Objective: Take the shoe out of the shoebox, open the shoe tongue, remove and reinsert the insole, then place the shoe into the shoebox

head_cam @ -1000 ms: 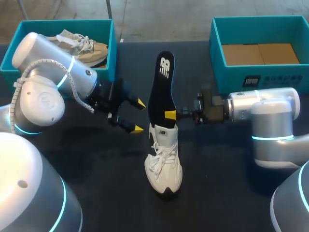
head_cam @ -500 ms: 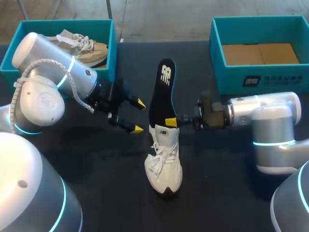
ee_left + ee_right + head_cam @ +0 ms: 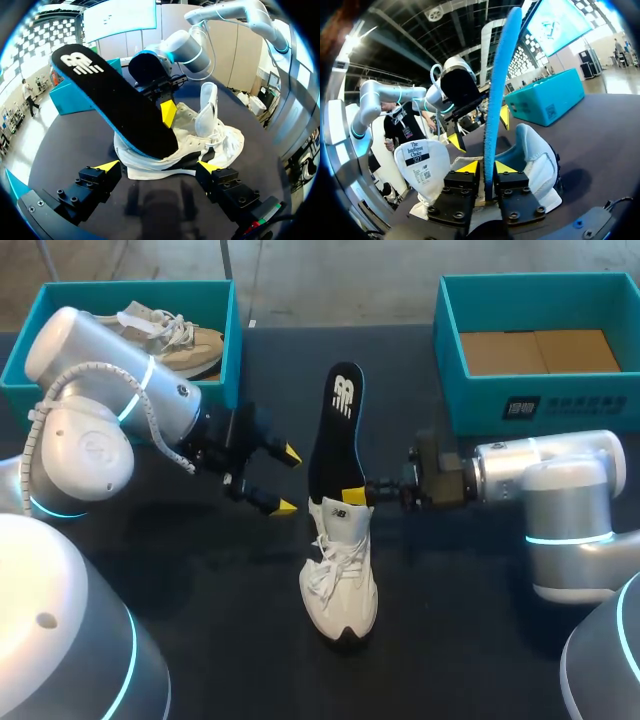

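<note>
A white shoe [image 3: 340, 570] stands on the dark table, toe toward me, with its tongue [image 3: 420, 165] pulled open. A black insole [image 3: 335, 430] with a blue edge rises steeply out of the shoe's opening, its lower end inside the shoe. My right gripper [image 3: 355, 495] comes in from the right and is shut on the insole's lower edge, which runs between its yellow tips in the right wrist view [image 3: 487, 167]. My left gripper [image 3: 288, 480] hangs open just left of the shoe, its tips wide apart [image 3: 157, 167] and touching nothing.
A teal shoebox [image 3: 232, 340] at the back left holds a beige shoe [image 3: 170, 335]. A second teal shoebox [image 3: 450, 350] at the back right holds only a cardboard liner [image 3: 535, 350]. Dark table surface lies bare in front of the white shoe.
My right gripper has moved slightly toward me and down, sliding the insole deeper into the shoe. The left arm has kept still.
</note>
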`<action>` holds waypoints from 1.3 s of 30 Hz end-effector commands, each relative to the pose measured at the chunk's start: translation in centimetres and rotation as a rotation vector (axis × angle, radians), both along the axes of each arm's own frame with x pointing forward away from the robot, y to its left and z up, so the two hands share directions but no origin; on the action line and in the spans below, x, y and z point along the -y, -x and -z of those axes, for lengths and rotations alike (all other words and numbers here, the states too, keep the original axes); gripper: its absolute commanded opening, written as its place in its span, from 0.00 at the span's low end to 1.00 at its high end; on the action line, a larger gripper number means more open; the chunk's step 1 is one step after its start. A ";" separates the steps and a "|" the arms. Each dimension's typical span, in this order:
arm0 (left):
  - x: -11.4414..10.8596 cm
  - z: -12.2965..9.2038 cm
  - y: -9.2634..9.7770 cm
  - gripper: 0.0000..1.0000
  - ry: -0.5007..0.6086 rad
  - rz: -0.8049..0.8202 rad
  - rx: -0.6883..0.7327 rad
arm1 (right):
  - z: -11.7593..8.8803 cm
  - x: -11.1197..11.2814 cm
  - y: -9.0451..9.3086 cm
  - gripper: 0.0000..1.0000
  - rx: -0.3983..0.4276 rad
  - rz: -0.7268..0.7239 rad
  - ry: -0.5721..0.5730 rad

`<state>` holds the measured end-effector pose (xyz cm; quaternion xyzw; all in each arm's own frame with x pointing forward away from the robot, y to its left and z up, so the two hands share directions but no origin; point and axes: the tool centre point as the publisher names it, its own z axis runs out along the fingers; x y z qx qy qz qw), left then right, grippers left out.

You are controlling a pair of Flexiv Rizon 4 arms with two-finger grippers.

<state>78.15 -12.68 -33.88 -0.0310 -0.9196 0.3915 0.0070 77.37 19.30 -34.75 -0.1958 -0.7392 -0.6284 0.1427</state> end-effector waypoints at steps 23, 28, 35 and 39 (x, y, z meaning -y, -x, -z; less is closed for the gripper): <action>0.0 0.1 0.0 1.00 -0.002 -0.001 0.001 | -1.6 -1.2 -2.4 0.41 0.062 -0.010 -0.009; 0.0 0.1 0.0 1.00 -0.002 -0.001 0.001 | -2.0 -1.7 -3.2 0.41 0.069 -0.027 -0.008; 0.0 0.1 0.0 1.00 -0.002 -0.001 0.001 | -2.0 -1.7 -3.8 0.29 0.066 -0.035 -0.002; 0.0 0.1 0.0 1.00 -0.002 -0.001 0.001 | -1.6 -1.5 -3.6 0.00 0.057 -0.028 -0.002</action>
